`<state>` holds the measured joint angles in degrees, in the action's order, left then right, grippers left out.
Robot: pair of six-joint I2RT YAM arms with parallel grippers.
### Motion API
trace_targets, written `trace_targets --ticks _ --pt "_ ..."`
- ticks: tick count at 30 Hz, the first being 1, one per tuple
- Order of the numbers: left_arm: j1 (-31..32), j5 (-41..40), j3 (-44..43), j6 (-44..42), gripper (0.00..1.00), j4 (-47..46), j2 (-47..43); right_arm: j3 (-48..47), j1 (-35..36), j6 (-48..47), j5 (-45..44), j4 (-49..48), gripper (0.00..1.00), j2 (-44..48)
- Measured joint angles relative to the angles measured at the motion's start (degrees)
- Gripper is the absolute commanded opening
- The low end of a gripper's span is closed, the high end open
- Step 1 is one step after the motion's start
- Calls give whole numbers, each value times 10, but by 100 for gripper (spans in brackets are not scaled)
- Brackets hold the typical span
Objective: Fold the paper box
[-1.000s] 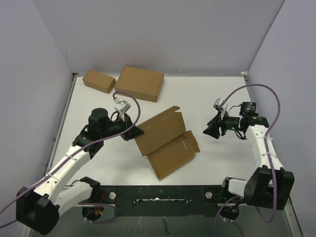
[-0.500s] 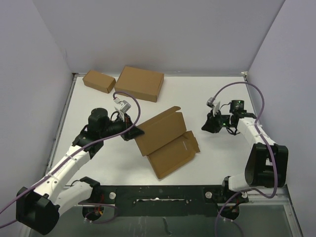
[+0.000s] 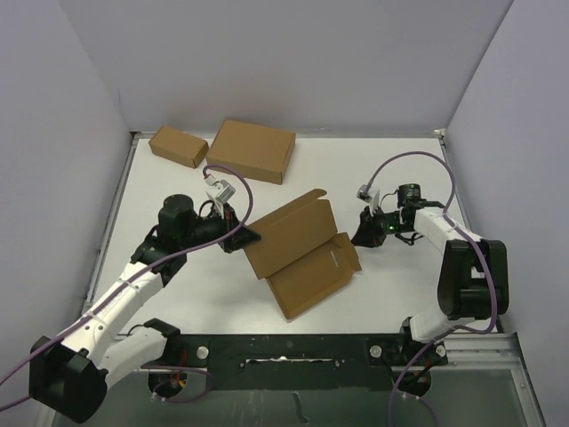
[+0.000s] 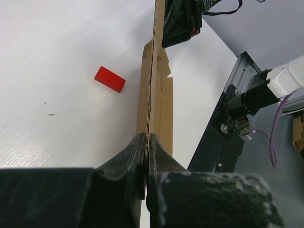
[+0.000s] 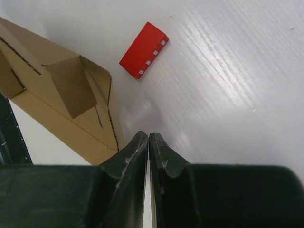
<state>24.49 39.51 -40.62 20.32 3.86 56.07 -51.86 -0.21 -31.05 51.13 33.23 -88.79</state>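
The box lies on the table between the two claws. The left claw is clenched on its thin edge. The right claw, clenched on nothing, is just beside the box; a red block lies ahead of it.

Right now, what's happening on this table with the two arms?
The left arm's fingers are clamped on the left edge of the paper box. The right arm's fingers are shut on nothing, poised close by the box's right side. The box is only partly folded, its flaps not yet tucked in. A small red block lies on the table nearby. A large cardboard box and a small cardboard box sit at the far left, apart from both arms.
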Motion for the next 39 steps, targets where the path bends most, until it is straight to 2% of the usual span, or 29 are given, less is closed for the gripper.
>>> trace_targets --ticks 17,29,34,39 --pt "-1 -17 7 -1 0 -11 13 0 29 -82 114 88 12 4" --pt "-1 -40 7 -2 0 -12 13 0 48 -83 128 98 28 14" --pt "-1 -39 10 -1 0 -17 13 0 55 -76 127 95 31 14" --pt "-1 -39 14 1 0 -27 14 0 56 -81 146 102 45 14"
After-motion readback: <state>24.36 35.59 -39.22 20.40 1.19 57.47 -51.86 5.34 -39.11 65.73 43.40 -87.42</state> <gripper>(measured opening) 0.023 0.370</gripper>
